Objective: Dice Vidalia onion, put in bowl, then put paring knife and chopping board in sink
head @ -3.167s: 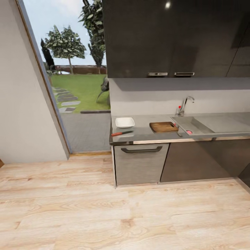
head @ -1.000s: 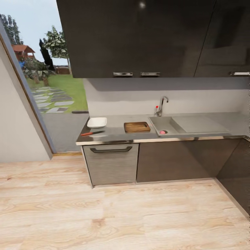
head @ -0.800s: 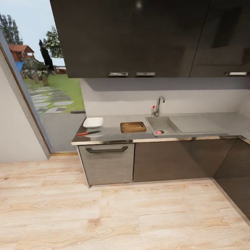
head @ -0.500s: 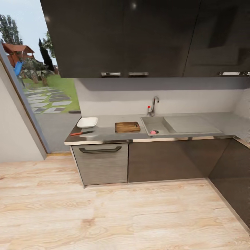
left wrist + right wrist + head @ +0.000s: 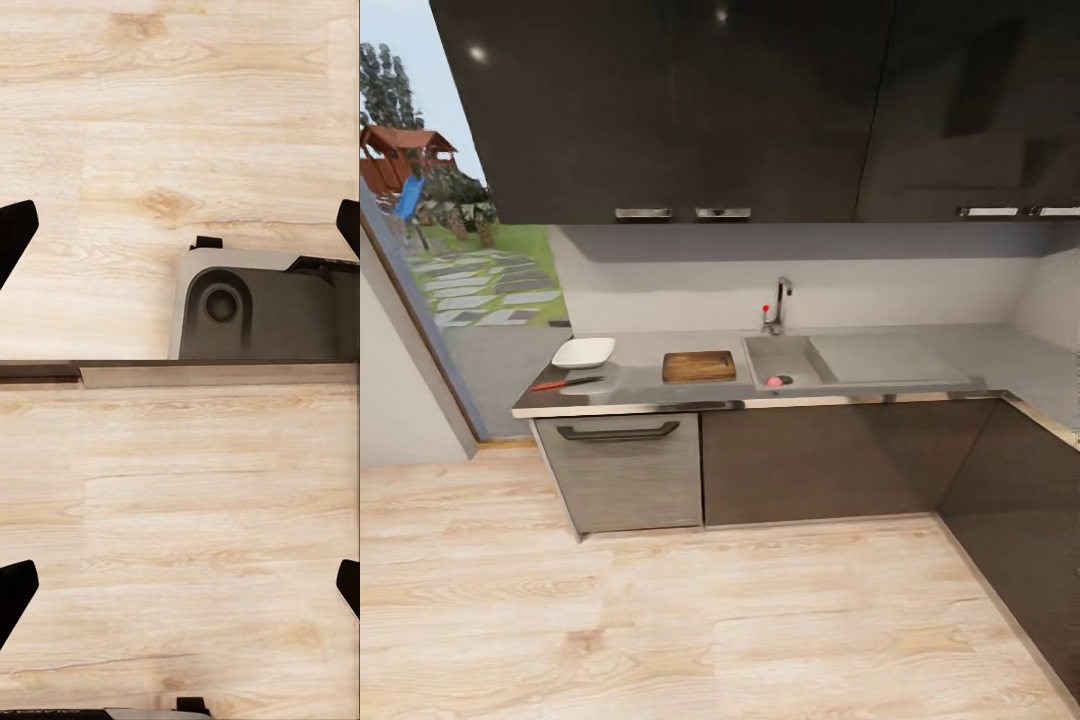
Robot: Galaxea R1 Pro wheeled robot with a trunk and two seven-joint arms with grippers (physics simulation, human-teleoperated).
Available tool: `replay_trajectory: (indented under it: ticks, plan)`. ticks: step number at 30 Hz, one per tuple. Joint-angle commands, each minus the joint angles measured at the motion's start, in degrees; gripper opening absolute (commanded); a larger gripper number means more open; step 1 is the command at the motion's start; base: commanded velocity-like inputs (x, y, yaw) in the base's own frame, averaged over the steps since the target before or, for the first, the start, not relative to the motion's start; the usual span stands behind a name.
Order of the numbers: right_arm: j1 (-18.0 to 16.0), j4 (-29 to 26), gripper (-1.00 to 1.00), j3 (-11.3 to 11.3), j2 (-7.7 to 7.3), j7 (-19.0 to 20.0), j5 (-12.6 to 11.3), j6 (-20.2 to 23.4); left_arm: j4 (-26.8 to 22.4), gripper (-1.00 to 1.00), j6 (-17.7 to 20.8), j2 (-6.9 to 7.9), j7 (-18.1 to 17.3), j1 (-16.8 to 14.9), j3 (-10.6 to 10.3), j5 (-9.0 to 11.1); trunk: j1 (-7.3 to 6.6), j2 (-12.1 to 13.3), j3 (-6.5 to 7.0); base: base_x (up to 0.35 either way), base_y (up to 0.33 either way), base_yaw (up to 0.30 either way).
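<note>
- Facing the countertop (image 5: 920,352) from across the wood floor (image 5: 660,620); no readable brand, label or writing on anything in the kitchen, only cut-off lettering on my own base; too far to tell for small print.
- Sink (image 5: 762,352) set in the countertop's middle stretch, basin at its left end, flat drainboard to the right; chrome tap (image 5: 778,302) with a red dot at the basin's back edge.
- Vidalia onion (image 5: 774,381) lies inside the basin, near its front edge; pinkish-red, small.
- Chopping board (image 5: 699,366) flat on the countertop, just beside the sink's left edge, nothing on it.
- Bowl (image 5: 584,352) near the countertop's left end, white, looks empty.
- Paring knife (image 5: 565,382) lies by the countertop's front edge at the left end, in front of the bowl, red handle pointing left; apart from the bowl.
- Dark upper cabinets (image 5: 690,100) above; grey drawer with dark bar handle (image 5: 617,432) below the left end.
- Left gripper (image 5: 180,225): dark fingertips (image 5: 15,232) at opposite edges of the left wrist view, spread wide, nothing between them, floor below.
- Right gripper (image 5: 180,589): fingertips (image 5: 15,592) likewise spread wide, holding nothing, over floor.
</note>
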Motion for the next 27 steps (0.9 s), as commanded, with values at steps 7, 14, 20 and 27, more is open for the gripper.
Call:
replay_trajectory:
  ticks: [7, 14, 20, 27]
  plan:
    - [0.0, 0.0, 1.00, -0.2, 0.06, -0.2, 0.6, 0.0, 0.0, 1.00, -0.2, 0.00, 0.1, 0.0, 0.0, 0.1, 0.03, -0.1, -0.10, 0.000, -0.320, 0.000]
    - [0.0, 0.0, 1.00, -0.2, 0.06, -0.2, 0.6, 0.0, 0.0, 1.00, -0.1, 0.00, 0.1, 0.0, 0.0, 0.1, 0.03, -0.1, -0.10, 0.000, -0.320, 0.000]
    - [0.0, 0.0, 1.00, -0.1, 0.06, -0.2, 0.6, 0.0, 0.0, 1.00, -0.1, 0.00, 0.1, 0.0, 0.0, 0.1, 0.03, -0.1, -0.10, 0.021, -0.317, 0.000]
    - [0.0, 0.0, 1.00, -0.1, 0.06, -0.2, 0.6, 0.0, 0.0, 1.00, -0.1, 0.00, 0.1, 0.0, 0.0, 0.1, 0.03, -0.1, -0.10, 0.159, -0.270, 0.000]
